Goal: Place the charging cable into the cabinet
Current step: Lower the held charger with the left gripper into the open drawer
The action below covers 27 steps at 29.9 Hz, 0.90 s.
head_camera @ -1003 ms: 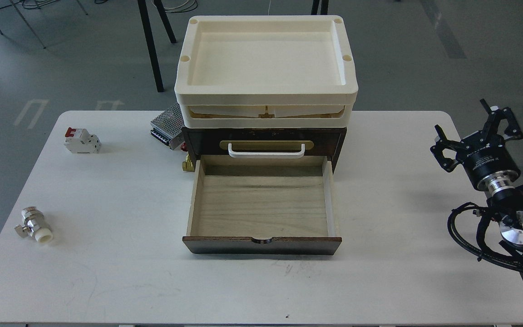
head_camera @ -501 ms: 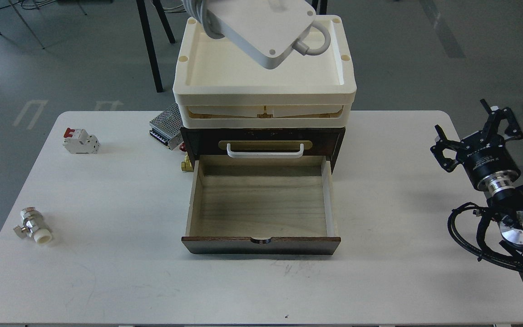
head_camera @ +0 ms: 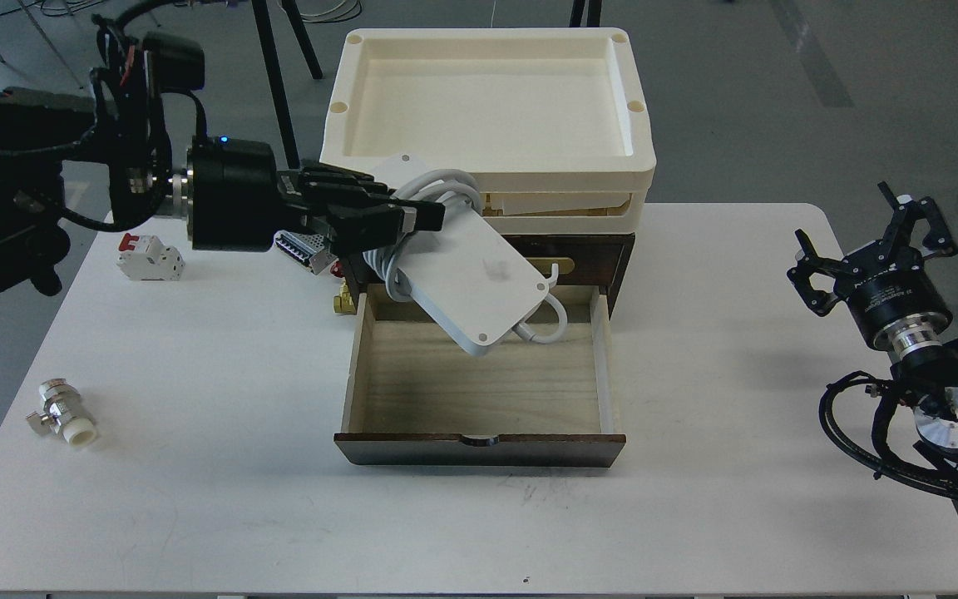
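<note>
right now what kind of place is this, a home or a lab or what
Probably a robotics lab or test room. A plain white table stands on a bare grey floor, and odd hardware lies on it: a circuit breaker, a metal valve fitting, stacked cream trays.

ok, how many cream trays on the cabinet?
2. Top tray sits open and empty; lower tray is directly beneath it, resting on the cabinet. The held charging cable partly hides their left front.

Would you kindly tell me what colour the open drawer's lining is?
Pale, light wood, seen in the head view: the drawer of the dark brown cabinet.
</note>
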Each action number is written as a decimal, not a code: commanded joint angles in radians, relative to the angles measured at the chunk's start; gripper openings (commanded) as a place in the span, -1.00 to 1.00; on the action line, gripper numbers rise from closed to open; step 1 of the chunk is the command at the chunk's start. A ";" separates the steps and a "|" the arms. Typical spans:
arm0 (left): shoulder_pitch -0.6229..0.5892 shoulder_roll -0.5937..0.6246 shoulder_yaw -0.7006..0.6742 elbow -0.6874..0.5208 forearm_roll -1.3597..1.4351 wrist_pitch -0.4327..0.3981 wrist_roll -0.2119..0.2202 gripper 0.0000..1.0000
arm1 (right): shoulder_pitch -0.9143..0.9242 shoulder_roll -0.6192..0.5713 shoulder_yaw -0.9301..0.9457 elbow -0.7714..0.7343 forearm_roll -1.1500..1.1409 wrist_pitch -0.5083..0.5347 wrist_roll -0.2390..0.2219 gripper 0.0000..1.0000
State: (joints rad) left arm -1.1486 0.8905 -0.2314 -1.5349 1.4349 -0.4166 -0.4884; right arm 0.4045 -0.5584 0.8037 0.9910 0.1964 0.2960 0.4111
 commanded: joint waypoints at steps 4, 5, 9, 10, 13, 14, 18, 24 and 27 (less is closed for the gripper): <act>0.154 -0.019 0.000 0.002 0.042 0.067 0.000 -1.00 | 0.000 0.000 0.000 0.000 0.000 0.000 0.000 0.99; 0.180 -0.024 0.000 0.007 0.042 0.082 0.000 -1.00 | 0.000 0.000 0.000 0.000 0.000 0.000 0.000 0.99; 0.297 -0.048 0.000 0.015 0.044 0.169 0.000 -1.00 | 0.000 0.000 0.000 0.000 0.000 0.000 0.000 0.99; 0.317 -0.053 0.000 0.018 0.045 0.186 0.000 -1.00 | 0.000 0.000 0.000 0.000 0.000 0.000 0.000 0.99; 0.351 -0.085 0.000 0.056 0.044 0.228 0.000 -1.00 | 0.000 0.000 0.000 0.000 0.000 0.000 0.000 0.99; 0.351 -0.100 -0.002 0.070 0.042 0.235 0.000 -1.00 | 0.000 0.000 0.000 0.000 0.000 0.000 0.000 0.99; 0.354 -0.154 -0.008 0.098 0.030 0.243 0.000 -1.00 | 0.000 0.000 -0.001 0.002 0.000 0.000 0.000 0.99; 0.382 -0.217 -0.002 0.162 0.027 0.283 0.000 -1.00 | 0.000 0.000 -0.001 0.002 0.000 0.000 0.000 0.99; 0.402 -0.249 -0.002 0.208 0.027 0.285 0.000 -1.00 | 0.000 0.000 -0.001 0.002 0.000 0.000 0.000 0.99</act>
State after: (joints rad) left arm -0.7646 0.6717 -0.2336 -1.3676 1.4611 -0.1341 -0.4888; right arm 0.4051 -0.5583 0.8021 0.9925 0.1964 0.2960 0.4111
